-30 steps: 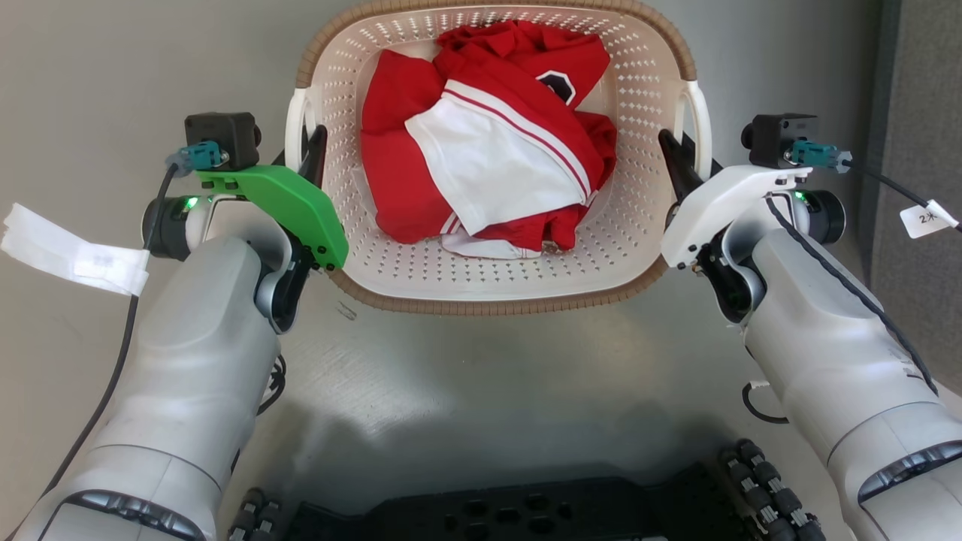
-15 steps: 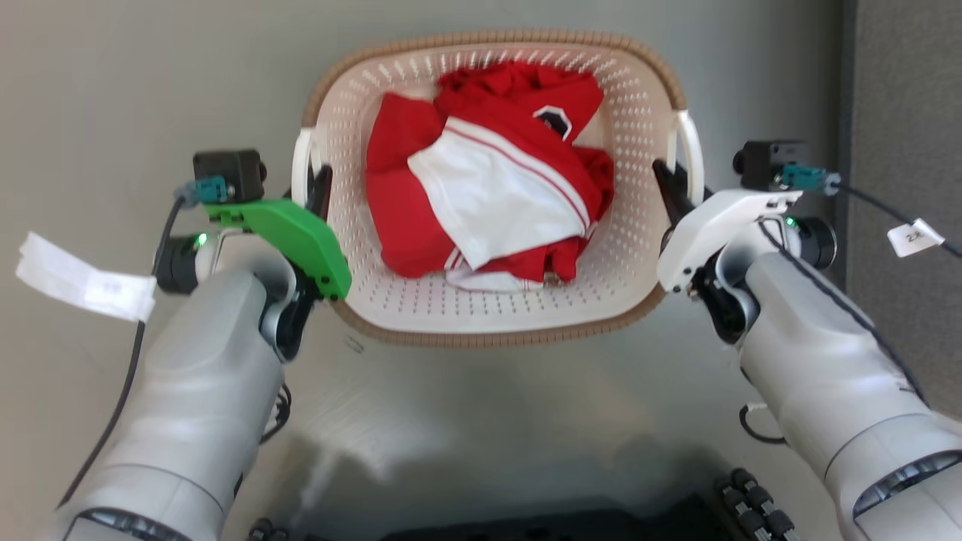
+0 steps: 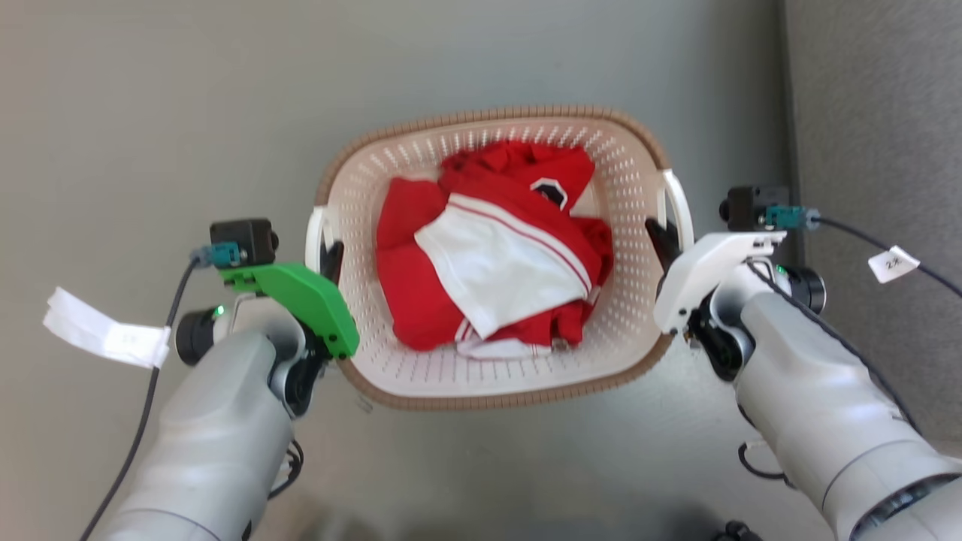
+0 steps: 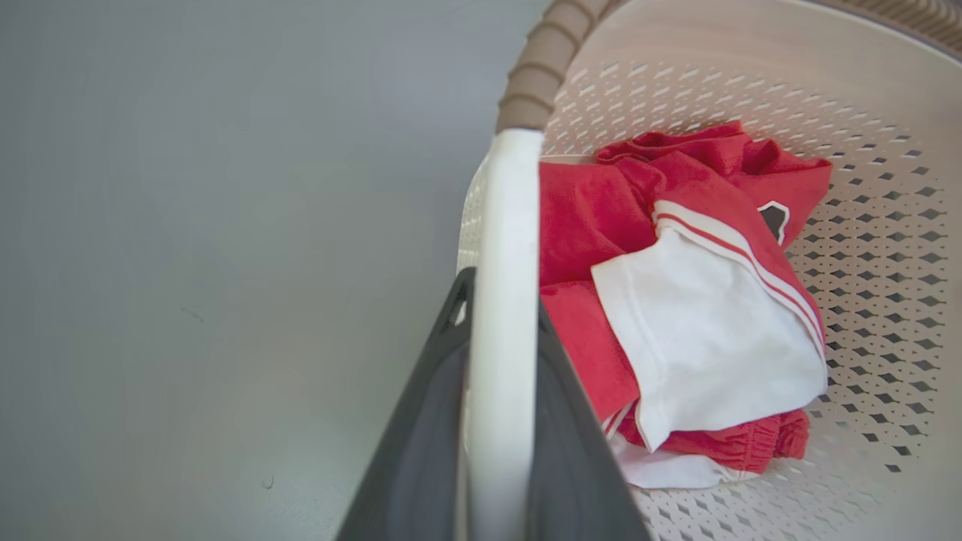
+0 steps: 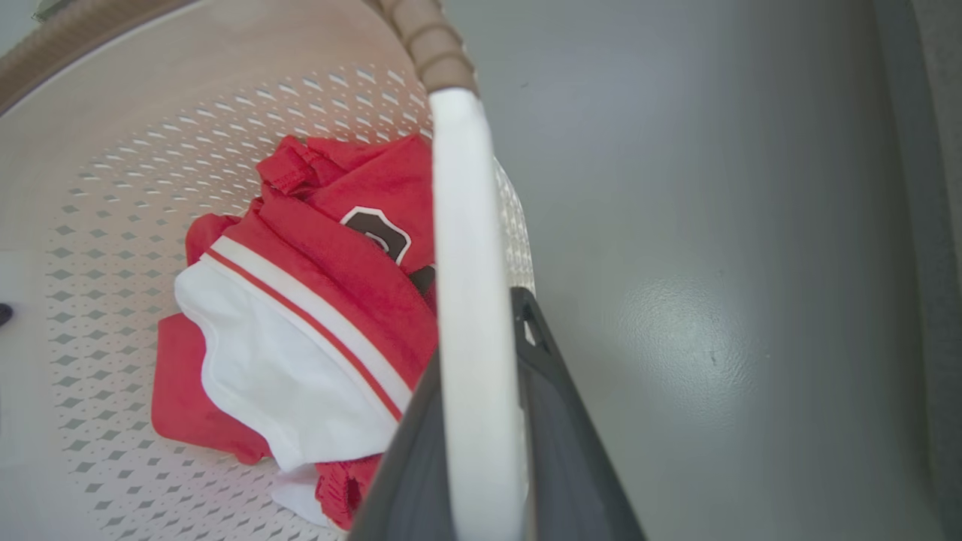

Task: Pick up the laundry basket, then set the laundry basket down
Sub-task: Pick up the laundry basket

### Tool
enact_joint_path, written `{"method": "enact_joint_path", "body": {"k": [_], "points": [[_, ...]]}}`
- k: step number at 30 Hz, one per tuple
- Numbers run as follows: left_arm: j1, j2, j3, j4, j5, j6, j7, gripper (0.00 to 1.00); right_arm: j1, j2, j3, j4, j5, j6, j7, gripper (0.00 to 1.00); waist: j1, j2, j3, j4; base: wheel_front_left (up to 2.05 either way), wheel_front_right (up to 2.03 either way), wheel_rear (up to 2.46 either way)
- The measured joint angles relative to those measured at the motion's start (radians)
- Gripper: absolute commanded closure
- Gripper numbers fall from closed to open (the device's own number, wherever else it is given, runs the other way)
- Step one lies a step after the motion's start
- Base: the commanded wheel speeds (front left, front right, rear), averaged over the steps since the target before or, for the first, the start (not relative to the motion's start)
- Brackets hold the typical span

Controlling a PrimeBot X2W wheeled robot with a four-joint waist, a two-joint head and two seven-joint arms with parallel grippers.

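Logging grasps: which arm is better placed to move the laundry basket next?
Neither alone. The left gripper clamps the left handle and the right gripper the right handle, so both should carry the laundry basket together.

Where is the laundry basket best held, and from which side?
Grip the left handle and right handle, white bars at the short ends of the laundry basket, from outside each end. Each bar stands off the wall, so fingers close across it, as the left gripper and right gripper do.

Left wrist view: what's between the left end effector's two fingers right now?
The left wrist view shows the white side handle of the laundry basket there, a finger against each side.
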Motion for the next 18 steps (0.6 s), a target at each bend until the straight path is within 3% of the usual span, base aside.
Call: {"method": "enact_joint_path", "body": {"k": [18], "points": [[0.129, -0.001, -0.054, 0.045, -0.086, 0.0, 0.076, 1.0, 0.144, 0.006, 0.081, 0.006, 0.117, 0.001, 0.106, 1.0, 0.0, 0.0, -0.257, 0.009, 0.0, 0.0, 0.0]]}}
